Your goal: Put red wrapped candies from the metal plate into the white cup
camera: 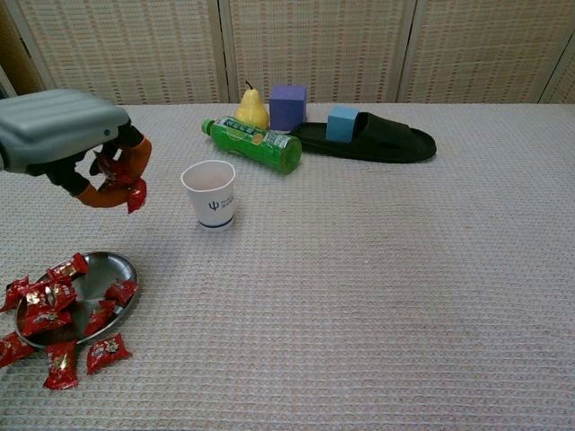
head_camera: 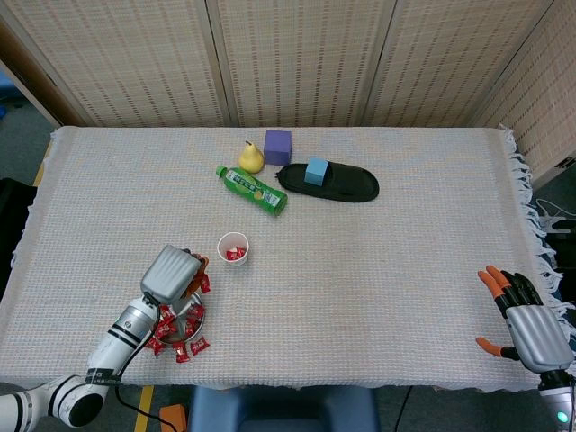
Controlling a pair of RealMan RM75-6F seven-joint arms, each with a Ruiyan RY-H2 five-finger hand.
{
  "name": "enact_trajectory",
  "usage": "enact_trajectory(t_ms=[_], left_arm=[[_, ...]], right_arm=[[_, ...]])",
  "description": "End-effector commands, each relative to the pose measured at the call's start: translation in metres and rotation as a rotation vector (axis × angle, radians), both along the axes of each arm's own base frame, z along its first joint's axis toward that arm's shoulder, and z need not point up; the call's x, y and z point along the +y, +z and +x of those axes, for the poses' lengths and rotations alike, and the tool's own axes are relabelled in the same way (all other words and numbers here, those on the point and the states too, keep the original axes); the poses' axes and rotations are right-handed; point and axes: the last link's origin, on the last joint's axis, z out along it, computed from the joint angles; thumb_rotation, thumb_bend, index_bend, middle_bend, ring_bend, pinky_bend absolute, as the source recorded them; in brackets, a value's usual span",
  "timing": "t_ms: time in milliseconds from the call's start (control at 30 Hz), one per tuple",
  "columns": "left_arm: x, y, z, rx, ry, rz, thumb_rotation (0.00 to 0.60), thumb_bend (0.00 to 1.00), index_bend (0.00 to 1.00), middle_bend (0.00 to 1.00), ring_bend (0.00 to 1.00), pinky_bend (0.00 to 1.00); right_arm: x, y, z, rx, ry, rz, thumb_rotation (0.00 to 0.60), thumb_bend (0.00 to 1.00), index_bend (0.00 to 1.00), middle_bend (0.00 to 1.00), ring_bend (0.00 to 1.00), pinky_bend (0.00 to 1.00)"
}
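From the head view: left hand [head_camera: 174, 273] raised above the metal plate [head_camera: 181, 330] near the worktop's front left edge, fingers curled around a red candy [head_camera: 203, 283], just left of the white cup [head_camera: 233, 248]. More red inside the cup. Loose candies [head_camera: 178, 346] in the plate and spilled beside it toward the front edge. Right hand [head_camera: 531, 326] off the front right corner, fingers spread, holding nothing. Toward the back edge, a green bottle [head_camera: 252, 189], a pear [head_camera: 250, 157], a purple block [head_camera: 277, 146] and a black slipper [head_camera: 328, 183] carrying a blue block [head_camera: 316, 170]. From the chest view: left hand [camera: 67, 139] lifted clear of the cloth, orange fingertips [camera: 137, 154] pinching the red candy [camera: 123, 180], left of the white cup [camera: 210, 193] and apart from it. Metal plate [camera: 85, 277] below near the front left corner, candies [camera: 51, 296] on it and around its rim.
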Motion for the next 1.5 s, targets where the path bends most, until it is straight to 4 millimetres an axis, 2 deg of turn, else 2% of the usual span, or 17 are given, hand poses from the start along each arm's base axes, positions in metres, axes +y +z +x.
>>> enact_trajectory(t_ms=[33, 200, 300, 500, 700, 833, 900, 1033, 1133, 1300, 1500], left_arm=[[0.031, -0.006, 0.026, -0.017, 0.002, -0.018, 0.600, 0.53, 0.72, 0.69, 0.62, 0.99], [0.059, -0.024, 0.045, -0.033, 0.010, -0.031, 0.600, 0.52, 0.72, 0.69, 0.62, 0.99], [0.074, -0.033, 0.049, -0.034, 0.025, -0.029, 0.600, 0.52, 0.72, 0.70, 0.62, 0.99], [0.086, -0.048, 0.049, -0.014, 0.028, -0.021, 0.600, 0.52, 0.72, 0.70, 0.62, 0.99], [0.085, -0.058, 0.046, 0.018, 0.012, -0.007, 0.600, 0.52, 0.71, 0.69, 0.62, 0.98], [0.082, -0.061, 0.044, 0.026, 0.000, -0.001, 0.600, 0.50, 0.61, 0.63, 0.58, 0.93], [0.080, -0.062, 0.044, 0.034, -0.011, 0.005, 0.600, 0.50, 0.57, 0.61, 0.56, 0.88], [0.079, -0.065, 0.046, 0.048, -0.015, -0.001, 0.600, 0.50, 0.48, 0.54, 0.48, 0.71], [0.078, -0.066, 0.045, 0.058, -0.014, -0.007, 0.600, 0.48, 0.45, 0.52, 0.45, 0.64], [0.076, -0.065, 0.048, 0.057, -0.024, -0.001, 0.600, 0.48, 0.43, 0.50, 0.43, 0.60], [0.070, -0.064, 0.050, 0.056, -0.030, -0.010, 0.600, 0.46, 0.36, 0.46, 0.40, 0.58]], right_arm=[[-0.003, 0.000, -0.001, 0.003, -0.013, -0.009, 0.600, 0.00, 0.00, 0.00, 0.00, 0.00], [-0.007, -0.001, -0.004, 0.009, -0.036, -0.014, 0.600, 0.00, 0.00, 0.00, 0.00, 0.00], [-0.007, 0.001, -0.005, 0.008, -0.043, -0.023, 0.600, 0.00, 0.00, 0.00, 0.00, 0.00], [-0.007, 0.005, -0.008, 0.008, -0.053, -0.034, 0.600, 0.00, 0.00, 0.00, 0.00, 0.00], [-0.006, 0.006, -0.008, 0.005, -0.051, -0.039, 0.600, 0.00, 0.00, 0.00, 0.00, 0.00], [-0.005, 0.007, -0.007, 0.003, -0.048, -0.041, 0.600, 0.00, 0.00, 0.00, 0.00, 0.00], [-0.005, 0.007, -0.007, 0.002, -0.047, -0.039, 0.600, 0.00, 0.00, 0.00, 0.00, 0.00], [-0.006, 0.007, -0.009, 0.000, -0.059, -0.034, 0.600, 0.00, 0.00, 0.00, 0.00, 0.00], [-0.006, 0.008, -0.009, 0.000, -0.058, -0.038, 0.600, 0.00, 0.00, 0.00, 0.00, 0.00], [-0.005, 0.008, -0.008, -0.001, -0.057, -0.039, 0.600, 0.00, 0.00, 0.00, 0.00, 0.00], [-0.005, 0.008, -0.008, -0.002, -0.052, -0.038, 0.600, 0.00, 0.00, 0.00, 0.00, 0.00]])
